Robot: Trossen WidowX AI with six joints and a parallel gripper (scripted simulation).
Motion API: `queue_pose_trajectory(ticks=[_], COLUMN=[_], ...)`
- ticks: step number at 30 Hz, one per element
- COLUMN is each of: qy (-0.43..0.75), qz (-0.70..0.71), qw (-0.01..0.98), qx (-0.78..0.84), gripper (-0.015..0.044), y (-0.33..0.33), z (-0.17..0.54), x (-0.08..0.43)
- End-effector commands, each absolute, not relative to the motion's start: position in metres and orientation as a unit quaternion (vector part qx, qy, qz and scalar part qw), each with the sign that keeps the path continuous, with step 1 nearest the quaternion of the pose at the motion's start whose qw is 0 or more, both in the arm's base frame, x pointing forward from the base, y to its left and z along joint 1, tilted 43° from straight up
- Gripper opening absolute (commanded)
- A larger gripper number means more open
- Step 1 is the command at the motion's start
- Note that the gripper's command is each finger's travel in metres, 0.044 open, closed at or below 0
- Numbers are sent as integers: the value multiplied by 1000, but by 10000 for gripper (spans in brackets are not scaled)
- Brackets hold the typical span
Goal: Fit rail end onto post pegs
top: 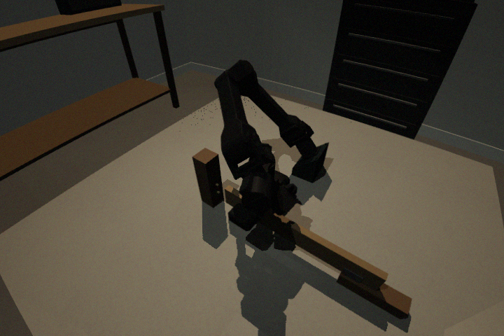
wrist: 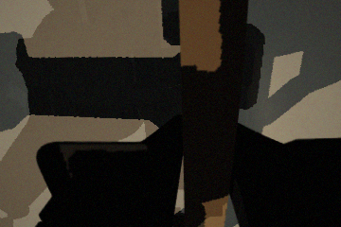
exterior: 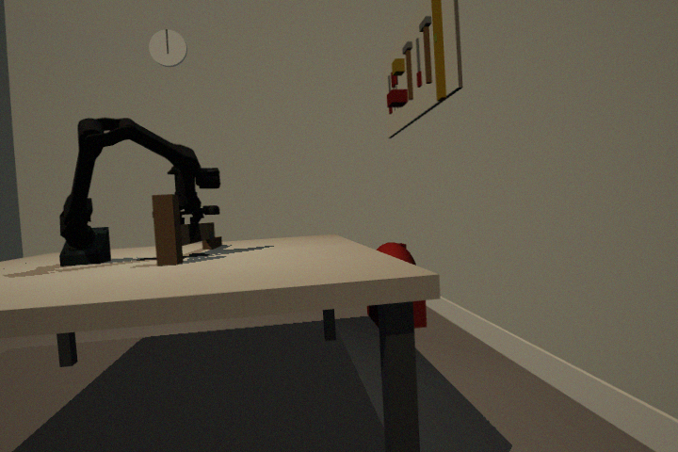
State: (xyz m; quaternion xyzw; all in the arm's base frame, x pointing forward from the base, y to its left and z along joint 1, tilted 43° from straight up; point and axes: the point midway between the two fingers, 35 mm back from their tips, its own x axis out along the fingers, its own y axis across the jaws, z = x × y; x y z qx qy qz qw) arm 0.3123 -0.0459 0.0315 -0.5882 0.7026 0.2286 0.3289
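The bed rail (top: 339,253) (exterior: 207,230) (wrist: 201,38) runs from the footboard block (top: 397,300) (exterior: 212,243) toward the upright post (top: 208,180) (exterior: 166,229). Its far end rests in the bracket on the block. Its near end is just beside the post, off the table, with a narrow gap. Two pegs, an upper peg (top: 217,184) and a lower peg (top: 218,192), show on the post's face, outside the rail. My gripper (top: 271,222) (exterior: 195,230) (wrist: 198,121) is shut on the rail nearer its post end. The holes are hidden; exact peg alignment cannot be told.
My arm's base (top: 310,168) (exterior: 84,249) stands on the tabletop (top: 122,245) (exterior: 297,266), behind the rail in the top view. A shelf unit (top: 74,106) and a drawer cabinet (top: 387,59) stand beyond the table.
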Motion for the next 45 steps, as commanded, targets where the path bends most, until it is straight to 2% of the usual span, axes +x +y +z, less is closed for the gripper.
queue_pose_trajectory(ticks=[1, 45], qy=[700, 700], qz=[230, 229], qw=[328, 328], qx=[-591, -591], gripper=[0, 0], y=[-46, -56], z=[35, 43], x=[313, 310])
